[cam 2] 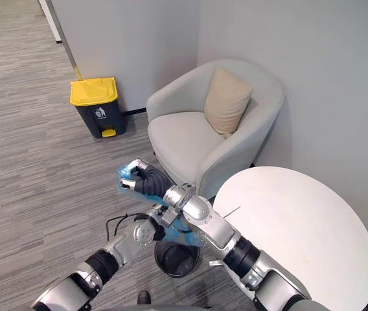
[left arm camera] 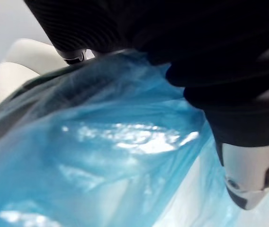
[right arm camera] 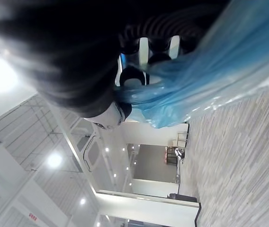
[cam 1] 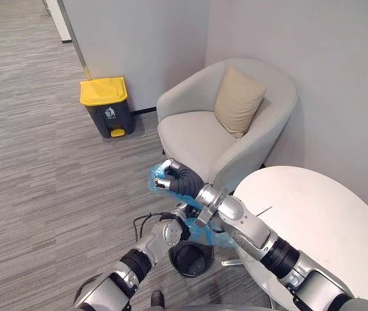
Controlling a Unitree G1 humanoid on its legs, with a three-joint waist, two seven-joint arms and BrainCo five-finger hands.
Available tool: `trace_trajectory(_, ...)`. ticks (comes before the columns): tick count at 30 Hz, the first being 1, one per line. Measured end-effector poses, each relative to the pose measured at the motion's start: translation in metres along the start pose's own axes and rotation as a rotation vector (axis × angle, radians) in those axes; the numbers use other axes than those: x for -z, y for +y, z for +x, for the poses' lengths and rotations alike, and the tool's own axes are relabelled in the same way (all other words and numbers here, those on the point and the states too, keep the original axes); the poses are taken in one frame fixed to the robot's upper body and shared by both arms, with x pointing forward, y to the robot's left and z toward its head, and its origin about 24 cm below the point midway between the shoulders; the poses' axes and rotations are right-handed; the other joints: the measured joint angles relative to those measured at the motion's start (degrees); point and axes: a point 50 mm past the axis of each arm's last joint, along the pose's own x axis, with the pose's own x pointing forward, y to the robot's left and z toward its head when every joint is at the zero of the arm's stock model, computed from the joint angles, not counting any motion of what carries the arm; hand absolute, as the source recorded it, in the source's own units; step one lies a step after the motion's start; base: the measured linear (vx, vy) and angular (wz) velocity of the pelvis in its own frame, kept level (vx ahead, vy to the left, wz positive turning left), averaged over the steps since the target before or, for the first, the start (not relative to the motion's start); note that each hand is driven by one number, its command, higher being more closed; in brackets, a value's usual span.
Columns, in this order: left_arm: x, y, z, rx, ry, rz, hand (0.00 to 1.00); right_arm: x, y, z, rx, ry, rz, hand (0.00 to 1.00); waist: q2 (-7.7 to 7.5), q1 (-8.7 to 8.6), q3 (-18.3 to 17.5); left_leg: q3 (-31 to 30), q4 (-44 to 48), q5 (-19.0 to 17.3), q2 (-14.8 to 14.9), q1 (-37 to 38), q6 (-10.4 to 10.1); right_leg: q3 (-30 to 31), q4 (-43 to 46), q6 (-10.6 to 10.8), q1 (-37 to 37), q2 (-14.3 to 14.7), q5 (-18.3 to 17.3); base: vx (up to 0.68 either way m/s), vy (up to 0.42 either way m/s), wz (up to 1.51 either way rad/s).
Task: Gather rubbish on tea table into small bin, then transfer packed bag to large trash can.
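A blue plastic bag (cam 1: 205, 234) is pulled up out of the small black bin (cam 1: 192, 259), which stands on the floor by the white round tea table (cam 1: 313, 220). My right hand (cam 1: 179, 180) is shut on the bag's gathered top, held above and to the left of the bin; its fingers (right arm camera: 144, 47) curl round blue plastic (right arm camera: 210, 75). My left hand (cam 1: 170, 232) is lower, well above the bin's rim and against the bag's side (left arm camera: 101, 156). The large grey trash can with a yellow lid (cam 1: 105, 91) stands by the wall at the far left, lid closed.
A light grey armchair (cam 1: 197, 136) with a beige cushion (cam 1: 238, 100) stands in the corner, right behind my hands. Grey carpet stretches between the bin and the yellow-lidded can.
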Motion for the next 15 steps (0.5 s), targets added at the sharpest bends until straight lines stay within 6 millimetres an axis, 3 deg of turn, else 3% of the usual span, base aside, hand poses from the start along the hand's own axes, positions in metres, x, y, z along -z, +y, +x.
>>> trace_trajectory(2,-0.02,-0.004,-0.013,-0.002,-0.078,-0.059,0.0,-0.002,0.005,0.004,-0.006,-0.021,0.015,1.0,0.06,0.61,0.03,-0.15,0.0,-0.09,0.0,-0.32,-0.1,-0.08,-0.07,0.01,-0.26,0.02,-0.01,0.0,0.0,0.0)
trace_trajectory(4,-0.028,-0.006,-0.016,0.004,-0.104,-0.087,0.0,-0.003,0.007,0.006,-0.009,-0.026,0.01,1.0,0.17,1.58,0.1,-0.28,0.0,-0.09,0.0,-0.37,-0.1,-0.2,-0.07,0.01,-0.23,0.02,-0.01,0.0,0.002,0.04)
trace_trajectory(7,-0.025,-0.001,-0.015,-0.023,-0.088,-0.096,0.0,-0.005,0.012,0.01,-0.018,-0.044,0.005,1.0,0.37,1.6,0.17,-0.95,0.01,-0.06,-0.11,-0.37,-0.09,-0.86,-0.09,0.03,0.13,-0.02,-0.04,-0.01,0.003,0.11)
trace_trajectory(8,-0.024,0.0,-0.015,-0.03,-0.085,-0.097,1.0,-0.006,0.013,0.011,-0.019,-0.048,0.008,1.0,0.37,1.55,0.17,-0.96,0.01,-0.06,-0.11,-0.37,-0.09,-0.87,-0.09,0.03,0.15,-0.02,-0.04,0.0,0.0,0.0)
trace_trajectory(15,-0.019,0.003,-0.013,-0.084,-0.058,-0.098,1.0,-0.003,0.026,0.014,-0.057,-0.045,0.035,1.0,0.36,1.48,0.17,-1.03,0.01,-0.06,-0.14,-0.07,-0.09,-0.93,-0.11,0.03,0.5,-0.04,-0.04,0.0,0.0,0.0)
